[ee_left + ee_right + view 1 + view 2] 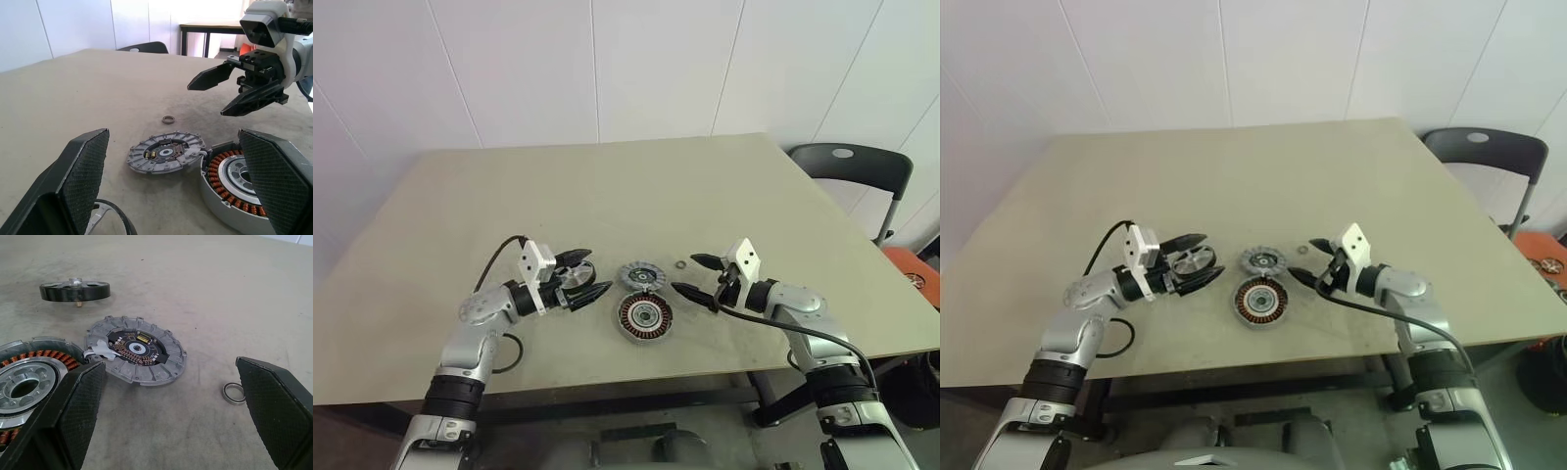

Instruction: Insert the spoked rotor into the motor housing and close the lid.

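The housing (644, 315) lies nearest me on the table (607, 186), flat, copper windings up, between my two grippers. Just behind it, touching its rim, the lid (639, 276) lies with its circuit side up. The rotor (75, 290) sits to my left, on the table below the spread fingers of my left gripper (585, 275), which is not closed on it. My right gripper (695, 277) hangs wide open and empty beside a small washer (680, 263).

The bench (607, 186) looks matt, beige and faintly scuffed. The motor housing (29, 382) shows coppery windings around bright polished metal; the lid (136, 355) seems dull grey cast metal.
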